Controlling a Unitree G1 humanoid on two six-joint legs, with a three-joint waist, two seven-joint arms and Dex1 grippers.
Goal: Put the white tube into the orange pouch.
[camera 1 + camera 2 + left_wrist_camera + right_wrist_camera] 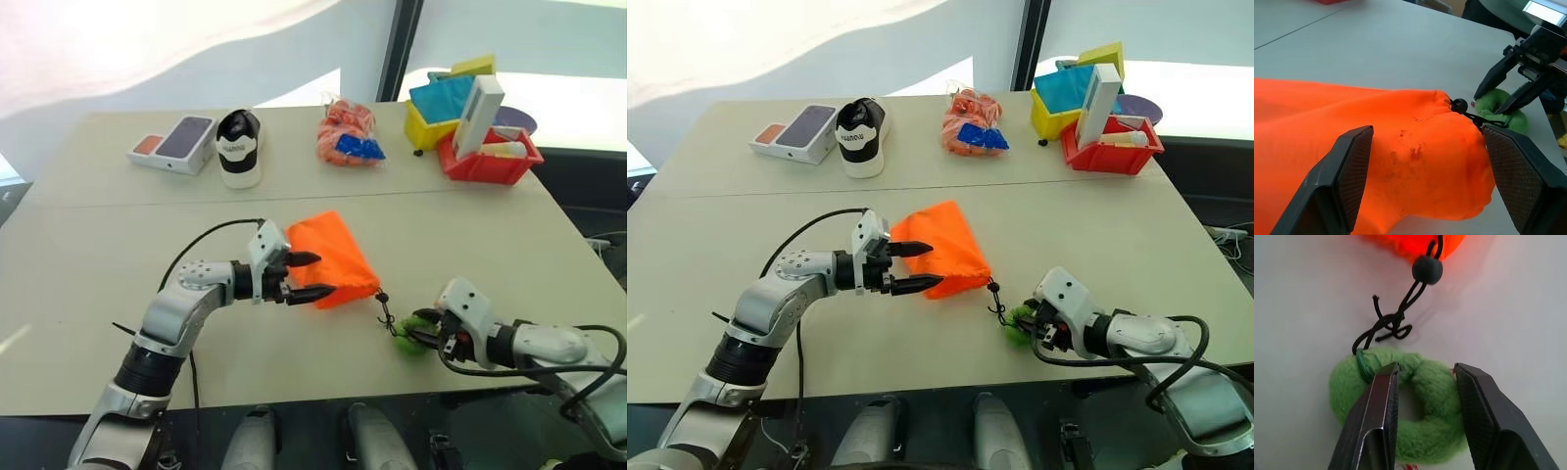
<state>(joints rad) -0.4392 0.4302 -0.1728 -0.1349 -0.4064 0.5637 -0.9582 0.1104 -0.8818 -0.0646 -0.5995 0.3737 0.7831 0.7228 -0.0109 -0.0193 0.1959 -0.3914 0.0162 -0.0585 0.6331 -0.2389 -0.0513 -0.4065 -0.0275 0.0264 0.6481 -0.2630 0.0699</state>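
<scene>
Orange pouch [333, 258] lies between the spread left pincer [310, 275]; right pincer [1425, 396] straddles its green ring [1400, 401].

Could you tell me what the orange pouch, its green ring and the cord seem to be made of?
Orange pouch: thin matte woven fabric, judging by its soft folds and gathered neck.
Green ring: fuzzy felt or fleece, going by its fibrous surface.
Cord: thin dark braided string, knotted, with a smooth, likely plastic, round bead.
</scene>
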